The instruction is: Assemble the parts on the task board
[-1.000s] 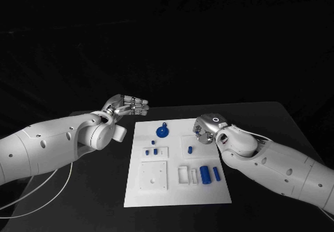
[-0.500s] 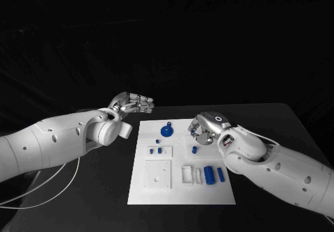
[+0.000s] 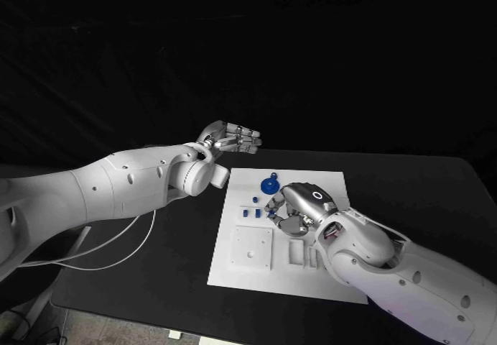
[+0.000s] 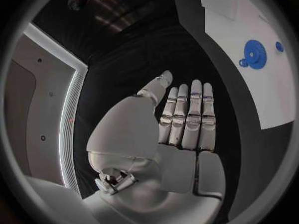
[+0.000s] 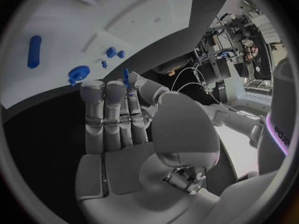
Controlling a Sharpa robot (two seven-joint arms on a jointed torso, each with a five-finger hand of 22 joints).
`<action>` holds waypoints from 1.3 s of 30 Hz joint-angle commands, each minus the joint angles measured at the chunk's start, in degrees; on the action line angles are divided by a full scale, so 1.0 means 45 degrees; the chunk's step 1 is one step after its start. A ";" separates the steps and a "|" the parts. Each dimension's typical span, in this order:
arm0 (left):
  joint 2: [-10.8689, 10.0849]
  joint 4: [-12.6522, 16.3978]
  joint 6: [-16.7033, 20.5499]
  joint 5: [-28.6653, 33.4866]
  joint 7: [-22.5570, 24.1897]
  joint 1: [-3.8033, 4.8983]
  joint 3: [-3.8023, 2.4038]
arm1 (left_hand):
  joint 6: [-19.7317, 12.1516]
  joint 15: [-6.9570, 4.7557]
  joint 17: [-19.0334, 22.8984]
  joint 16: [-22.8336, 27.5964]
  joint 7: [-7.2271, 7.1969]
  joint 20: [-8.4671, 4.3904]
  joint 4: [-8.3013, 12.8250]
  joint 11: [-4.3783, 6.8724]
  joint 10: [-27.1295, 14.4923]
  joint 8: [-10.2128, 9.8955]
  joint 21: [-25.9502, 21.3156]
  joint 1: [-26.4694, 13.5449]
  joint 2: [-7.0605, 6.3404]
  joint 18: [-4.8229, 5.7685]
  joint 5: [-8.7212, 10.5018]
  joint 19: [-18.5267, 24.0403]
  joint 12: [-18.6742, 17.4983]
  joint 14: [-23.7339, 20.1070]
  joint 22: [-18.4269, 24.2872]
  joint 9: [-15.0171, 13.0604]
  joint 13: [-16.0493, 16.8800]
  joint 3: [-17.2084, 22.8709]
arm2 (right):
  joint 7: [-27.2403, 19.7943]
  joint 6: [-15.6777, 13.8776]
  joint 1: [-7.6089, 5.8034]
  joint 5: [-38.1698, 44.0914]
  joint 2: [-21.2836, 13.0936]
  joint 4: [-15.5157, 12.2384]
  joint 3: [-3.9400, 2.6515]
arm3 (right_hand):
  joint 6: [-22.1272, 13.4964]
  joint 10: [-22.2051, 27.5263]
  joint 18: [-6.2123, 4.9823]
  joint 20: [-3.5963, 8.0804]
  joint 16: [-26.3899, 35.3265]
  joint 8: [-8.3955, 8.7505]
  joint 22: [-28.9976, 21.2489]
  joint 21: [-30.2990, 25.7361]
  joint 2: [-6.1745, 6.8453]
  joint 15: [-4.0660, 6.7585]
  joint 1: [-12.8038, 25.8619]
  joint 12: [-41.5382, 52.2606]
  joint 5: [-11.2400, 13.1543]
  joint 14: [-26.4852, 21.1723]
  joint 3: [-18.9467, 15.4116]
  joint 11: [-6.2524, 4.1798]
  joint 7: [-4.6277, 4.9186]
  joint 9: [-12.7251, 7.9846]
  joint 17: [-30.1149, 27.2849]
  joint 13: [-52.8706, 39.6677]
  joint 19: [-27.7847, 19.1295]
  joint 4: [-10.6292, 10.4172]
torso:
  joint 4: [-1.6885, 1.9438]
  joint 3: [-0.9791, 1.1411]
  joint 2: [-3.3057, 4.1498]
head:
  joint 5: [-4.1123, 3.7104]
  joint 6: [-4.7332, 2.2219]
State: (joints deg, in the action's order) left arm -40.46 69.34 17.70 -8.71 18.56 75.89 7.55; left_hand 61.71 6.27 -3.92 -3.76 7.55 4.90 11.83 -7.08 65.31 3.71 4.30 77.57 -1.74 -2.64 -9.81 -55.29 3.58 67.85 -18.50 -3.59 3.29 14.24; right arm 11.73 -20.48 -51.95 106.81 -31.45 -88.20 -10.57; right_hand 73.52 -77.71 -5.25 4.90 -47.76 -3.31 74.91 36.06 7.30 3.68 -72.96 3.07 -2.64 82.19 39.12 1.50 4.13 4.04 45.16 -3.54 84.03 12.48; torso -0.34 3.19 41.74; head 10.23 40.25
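**Parts: one peg up off the board**

Parts mostly lay on the white board [image 3: 311, 284] in the middle of the desk [image 3: 414, 194]. Our view had swung, so we judged by the right hand [image 3: 290, 212] alone: a second earlier it crouched over a small blue peg; now it pinched the peg [image 5: 126, 77] between thumb and finger above the board's middle. Seating it looked next. The left hand [image 3: 233, 138] hovered flat and empty past the far corner. The blue gear [image 3: 269, 187] sat near the right hand, and a cable [image 3: 124, 244] trailed left.
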 commanded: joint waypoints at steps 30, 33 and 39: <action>0.0609 -0.0176 0.0173 0.0257 0.0257 0.0032 -0.0009 | 0.0131 -0.0018 0.0011 0.0039 -0.0003 0.0041 -0.0072 0.0023 -0.0039 -0.0001 0.0110 0.0090 0.0121 0.0158 -0.0015 -0.0058 -0.0025 -0.0101 0.0075 -0.0004 0.0000 -0.0038 | 0.0009 -0.0017 0.1020 0.1241 0.0856 0.1172 0.0606 | -0.0004 -0.0102 -0.0219 0.0041 0.0063 -0.0080 0.0940 0.0012 -0.0169 0.0032 -0.0042 0.0082 -0.0056 0.0062 -0.0091 -0.0045 0.0046 0.0015 0.0019 -0.0024 0.0431 0.0172 | -0.0061 0.0036 -0.0006 | 0.1109 0.0718; 0.0591 -0.0169 0.0146 0.0251 0.0237 0.0032 -0.0009 | 0.0131 -0.0018 0.0011 0.0039 -0.0003 0.0041 -0.0072 0.0023 -0.0039 -0.0001 0.0110 0.0090 0.0121 0.0158 -0.0015 -0.0058 -0.0025 -0.0101 0.0075 -0.0004 0.0000 -0.0038 | 0.0030 -0.0011 0.1033 0.1285 0.0854 0.1201 0.0607 | -0.0004 -0.0102 -0.0219 0.0041 0.0063 -0.0080 0.0940 0.0012 -0.0169 0.0032 -0.0042 0.0082 -0.0056 0.0062 -0.0091 -0.0045 0.0046 0.0015 0.0019 -0.0024 0.0431 0.0172 | -0.0052 0.0037 -0.0008 | 0.1108 0.0729; 0.0577 -0.0159 0.0122 0.0242 0.0225 0.0032 -0.0008 | 0.0131 -0.0018 0.0011 0.0039 -0.0003 0.0041 -0.0072 0.0023 -0.0039 -0.0001 0.0110 0.0090 0.0121 0.0158 -0.0015 -0.0058 -0.0025 -0.0101 0.0075 -0.0004 0.0000 -0.0038 | 0.0085 -0.0043 0.1040 0.1389 0.0865 0.1238 0.0607 | -0.0001 -0.0106 -0.0225 0.0044 0.0067 -0.0080 0.0941 0.0019 -0.0177 0.0035 -0.0024 0.0083 -0.0055 0.0062 -0.0083 -0.0044 0.0047 0.0013 0.0027 -0.0023 0.0429 0.0213 | -0.0054 0.0030 -0.0008 | 0.1111 0.0732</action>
State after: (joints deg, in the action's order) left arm -37.89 68.49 18.49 -7.94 19.00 75.90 7.56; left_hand 62.12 6.27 -3.92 -3.76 7.56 4.90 11.83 -7.08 65.31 3.71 4.52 77.80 -1.51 -2.64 -9.81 -55.29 3.58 67.85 -18.22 -3.59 3.29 14.24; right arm 11.84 -20.58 -47.34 111.74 -27.62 -82.62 -7.86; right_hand 73.48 -77.60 -5.31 4.89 -47.76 -3.48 74.90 36.06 7.08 3.57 -73.19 3.23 -2.80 82.29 38.59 1.39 4.15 4.06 45.19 -3.58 84.03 13.05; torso -0.58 3.34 41.70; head 15.23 43.53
